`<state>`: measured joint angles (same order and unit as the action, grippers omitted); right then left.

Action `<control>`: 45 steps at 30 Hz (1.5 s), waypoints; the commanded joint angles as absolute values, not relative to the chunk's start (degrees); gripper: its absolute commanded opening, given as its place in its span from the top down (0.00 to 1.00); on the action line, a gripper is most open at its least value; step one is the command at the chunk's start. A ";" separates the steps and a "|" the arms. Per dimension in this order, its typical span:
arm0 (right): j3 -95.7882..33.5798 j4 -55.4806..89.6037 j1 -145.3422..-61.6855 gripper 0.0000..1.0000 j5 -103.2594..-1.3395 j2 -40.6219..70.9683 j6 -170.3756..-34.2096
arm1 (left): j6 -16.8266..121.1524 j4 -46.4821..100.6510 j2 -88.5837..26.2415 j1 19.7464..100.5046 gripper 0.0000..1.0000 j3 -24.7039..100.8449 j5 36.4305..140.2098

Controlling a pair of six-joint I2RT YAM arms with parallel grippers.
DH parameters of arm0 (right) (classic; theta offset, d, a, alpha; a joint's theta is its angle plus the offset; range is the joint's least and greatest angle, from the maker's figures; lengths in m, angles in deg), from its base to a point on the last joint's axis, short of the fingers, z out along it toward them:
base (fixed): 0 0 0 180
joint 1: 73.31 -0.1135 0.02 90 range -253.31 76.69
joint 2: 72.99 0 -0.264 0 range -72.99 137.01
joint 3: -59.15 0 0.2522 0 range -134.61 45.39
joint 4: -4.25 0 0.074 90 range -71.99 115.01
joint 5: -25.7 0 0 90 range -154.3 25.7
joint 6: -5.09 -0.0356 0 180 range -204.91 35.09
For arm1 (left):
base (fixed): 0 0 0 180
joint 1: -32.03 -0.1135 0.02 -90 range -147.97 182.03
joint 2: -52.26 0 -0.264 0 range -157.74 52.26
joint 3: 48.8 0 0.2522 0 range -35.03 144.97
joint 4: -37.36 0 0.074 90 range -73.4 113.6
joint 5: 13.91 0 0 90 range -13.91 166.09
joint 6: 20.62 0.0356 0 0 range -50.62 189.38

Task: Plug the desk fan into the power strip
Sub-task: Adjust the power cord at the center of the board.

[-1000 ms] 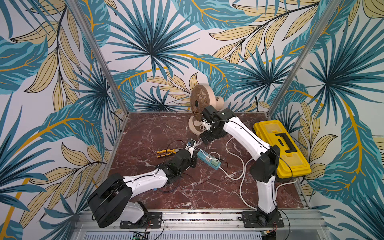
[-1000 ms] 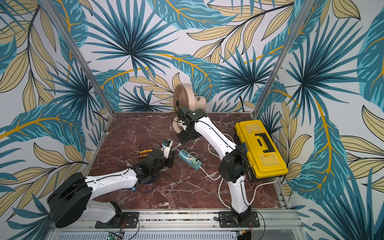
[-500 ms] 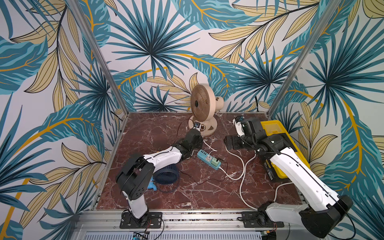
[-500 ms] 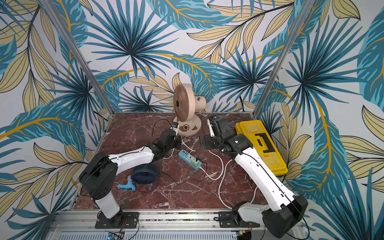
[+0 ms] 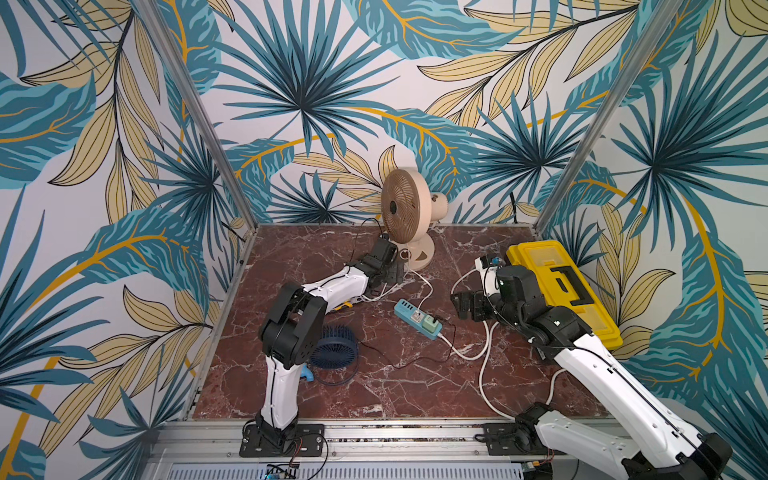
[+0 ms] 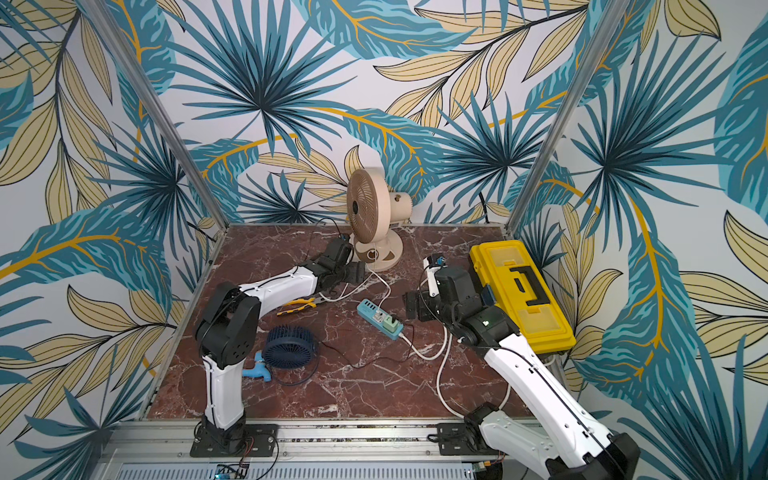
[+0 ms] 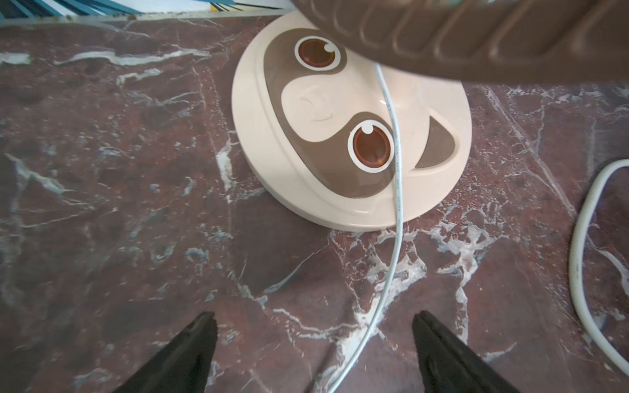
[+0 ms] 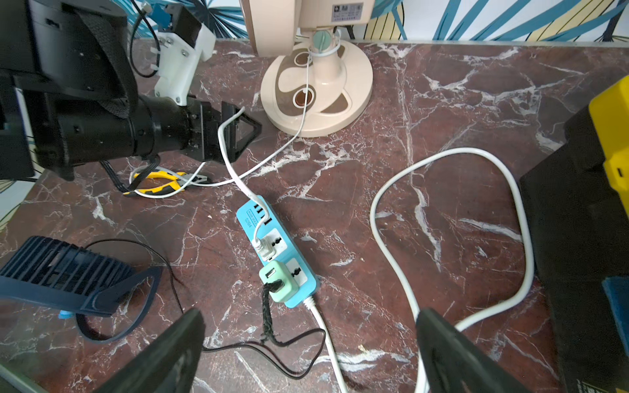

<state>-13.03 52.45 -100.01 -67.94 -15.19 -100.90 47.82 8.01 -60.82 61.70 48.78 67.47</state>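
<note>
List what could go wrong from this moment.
1. The fan cord runs between the fingers of the open left gripper. Pulling that arm back may snag it and yank the white plug out of the power strip, or tip the desk fan.
2. The thick white cord loops close to the open right gripper. A low sweep there might drag the strip.
</note>
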 commanded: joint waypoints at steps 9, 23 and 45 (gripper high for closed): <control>-13.06 50.42 -99.80 0.00 -63.44 -16.35 -102.90 | 46.63 -15.79 -61.74 45.13 0.06 63.29 90.13; -12.31 48.96 -99.37 0.00 -58.27 -14.45 -102.45 | 52.72 -24.86 -63.03 41.05 0.01 63.73 90.28; -11.81 47.35 -99.19 0.01 -70.46 -19.31 -94.58 | 47.96 -11.99 -35.53 38.67 0.00 42.25 88.73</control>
